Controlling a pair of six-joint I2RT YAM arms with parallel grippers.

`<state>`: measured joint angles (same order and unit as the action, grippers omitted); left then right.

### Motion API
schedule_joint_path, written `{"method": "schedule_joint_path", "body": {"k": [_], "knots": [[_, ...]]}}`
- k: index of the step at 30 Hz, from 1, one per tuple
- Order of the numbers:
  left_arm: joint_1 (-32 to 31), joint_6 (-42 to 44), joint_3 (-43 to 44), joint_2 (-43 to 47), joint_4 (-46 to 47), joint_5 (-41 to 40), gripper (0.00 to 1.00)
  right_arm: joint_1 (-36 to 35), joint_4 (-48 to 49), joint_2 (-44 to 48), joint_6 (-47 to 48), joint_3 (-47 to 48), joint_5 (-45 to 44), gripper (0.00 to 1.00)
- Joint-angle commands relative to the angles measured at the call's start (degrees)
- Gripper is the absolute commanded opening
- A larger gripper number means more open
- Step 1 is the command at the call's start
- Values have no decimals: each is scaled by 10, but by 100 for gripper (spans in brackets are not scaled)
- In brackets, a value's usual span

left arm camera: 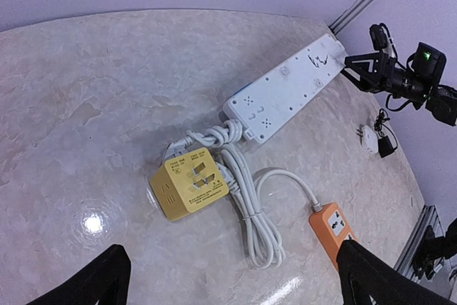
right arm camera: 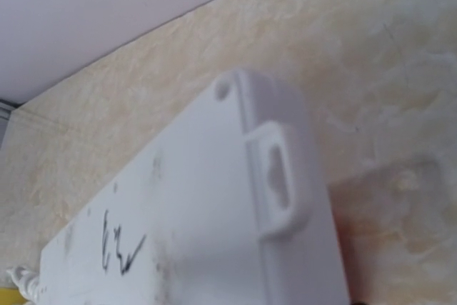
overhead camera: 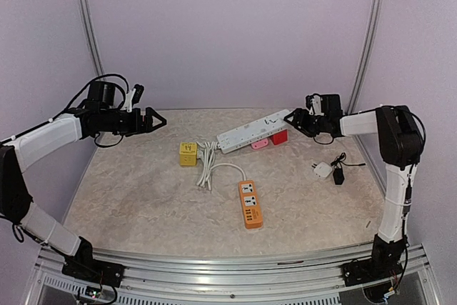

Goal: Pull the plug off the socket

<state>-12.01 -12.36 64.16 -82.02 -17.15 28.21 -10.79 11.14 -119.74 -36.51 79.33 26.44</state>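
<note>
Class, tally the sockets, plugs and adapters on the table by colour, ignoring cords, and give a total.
White: 2 (long strip, white adapter)
Orange: 1 (orange strip)
Yellow: 1 (cube socket)
Red: 1 (red plug)
Pink: 1 (pink plug)
Black: 1 (black adapter)
Total: 7

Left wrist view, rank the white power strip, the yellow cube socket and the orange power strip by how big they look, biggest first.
1. white power strip
2. yellow cube socket
3. orange power strip, though its near end is covered, so that last place is unsure.
</note>
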Motion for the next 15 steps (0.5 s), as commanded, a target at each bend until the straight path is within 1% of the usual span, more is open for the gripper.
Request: {"method": "schedule_joint_path", "body": {"k": [1,4,6,15], "knots": [[3,6,-6,13,11,8,99,2,26,-32,-24,24,25,69],[4,4,-1,9,11,14,99,2,24,-43,-30,37,21,74],[4,2,-3,9,13,20,99,2,25,-50,-33,44,19,73],[3,5,-7,16,17,18,99,2,76,-61,-78,56,27,44]]}}
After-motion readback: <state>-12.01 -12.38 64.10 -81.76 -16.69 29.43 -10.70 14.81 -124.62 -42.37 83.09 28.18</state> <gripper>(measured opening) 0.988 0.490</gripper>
